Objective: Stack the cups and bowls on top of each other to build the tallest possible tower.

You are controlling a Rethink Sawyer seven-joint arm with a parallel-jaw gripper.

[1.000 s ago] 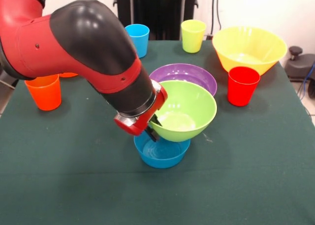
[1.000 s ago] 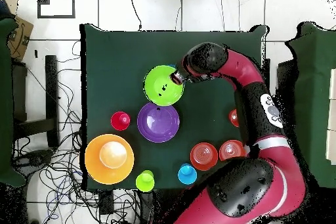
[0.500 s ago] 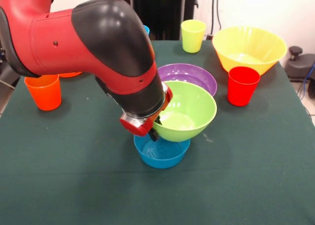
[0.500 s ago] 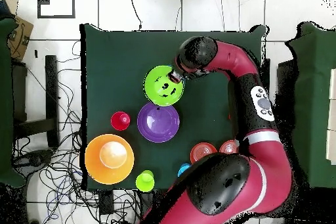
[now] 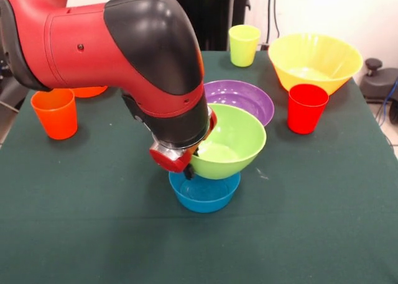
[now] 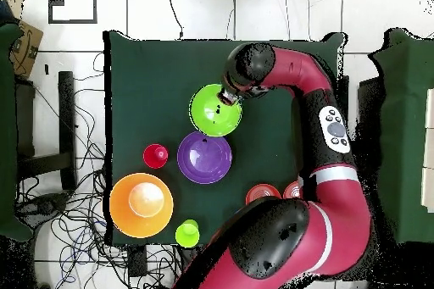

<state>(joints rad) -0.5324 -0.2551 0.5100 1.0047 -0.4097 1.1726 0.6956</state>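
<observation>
The lime green bowl (image 5: 229, 141) is held tilted above the small blue bowl (image 5: 204, 192) at the table's middle. My gripper (image 5: 191, 162) is shut on the green bowl's rim on the side towards the arm. In the overhead view the green bowl (image 6: 215, 110) hides the blue bowl, and the gripper (image 6: 226, 96) is at its edge. The purple bowl (image 5: 241, 97) lies just behind. The yellow bowl (image 5: 314, 60), red cup (image 5: 306, 108), yellow-green cup (image 5: 244, 45) and orange cup (image 5: 55, 113) stand apart. The light blue cup is hidden behind the arm.
The arm's bulky elbow (image 5: 124, 54) hangs over the table's left half in the front view. An orange bowl (image 5: 90, 92) peeks out beneath it, and another shows in the overhead view (image 6: 262, 191) beside the arm. The table edge (image 5: 199, 268) is near.
The green bowl has shifted with my gripper to sit more squarely over the blue bowl. The arm's elbow has swung further across the table.
</observation>
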